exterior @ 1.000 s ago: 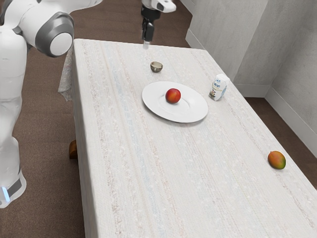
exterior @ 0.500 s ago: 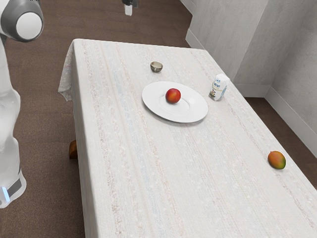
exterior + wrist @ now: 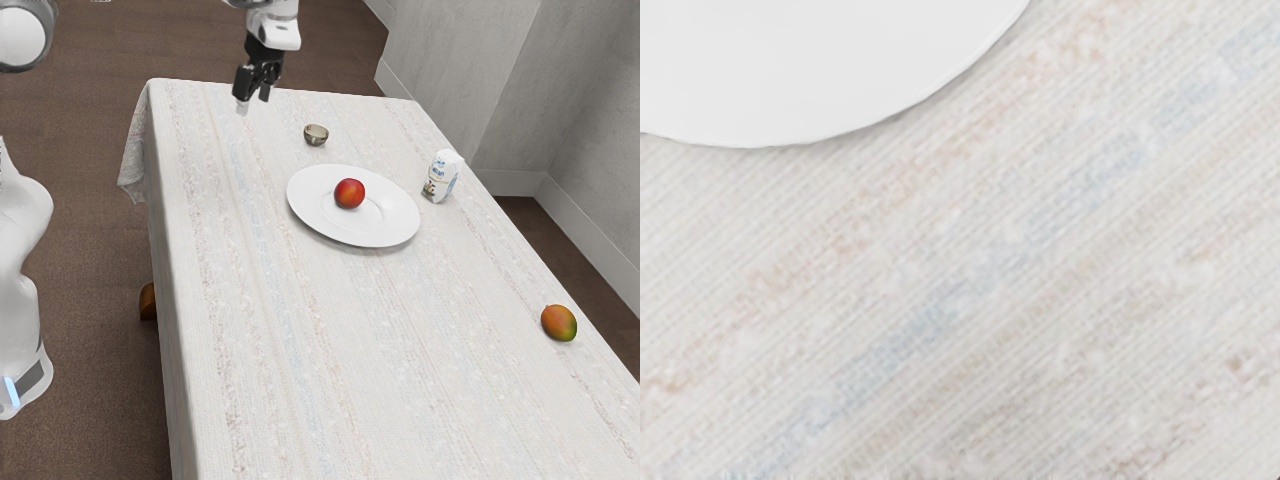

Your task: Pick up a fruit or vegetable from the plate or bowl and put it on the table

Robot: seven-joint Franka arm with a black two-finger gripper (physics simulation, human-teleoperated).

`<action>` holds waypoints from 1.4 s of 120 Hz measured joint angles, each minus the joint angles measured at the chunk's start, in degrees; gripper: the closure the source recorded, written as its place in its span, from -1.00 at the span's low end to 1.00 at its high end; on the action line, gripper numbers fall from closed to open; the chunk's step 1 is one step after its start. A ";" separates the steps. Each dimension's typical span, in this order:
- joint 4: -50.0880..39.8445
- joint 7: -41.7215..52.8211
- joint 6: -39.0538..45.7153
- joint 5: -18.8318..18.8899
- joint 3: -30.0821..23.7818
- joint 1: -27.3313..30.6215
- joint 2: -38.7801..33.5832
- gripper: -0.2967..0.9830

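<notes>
Well apart from the jaws, the red fruit [image 3: 349, 193] tops the plate [image 3: 388, 226].

plate [image 3: 820, 65] cropped in wrist view, arm [image 3: 20, 215] cut off

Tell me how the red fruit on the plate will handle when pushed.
The red fruit is nearly round, so it would probably roll. Its shiny skin may be slippery. The plate looks shallow, likely a weak barrier.
</notes>
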 joint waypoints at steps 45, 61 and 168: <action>-1.22 3.60 8.24 -0.52 0.65 -9.98 3.34 -0.54; -1.50 4.30 9.08 -1.36 0.65 -12.20 3.90 -0.54; 10.25 8.32 12.90 -13.53 -0.27 -12.93 20.83 -0.54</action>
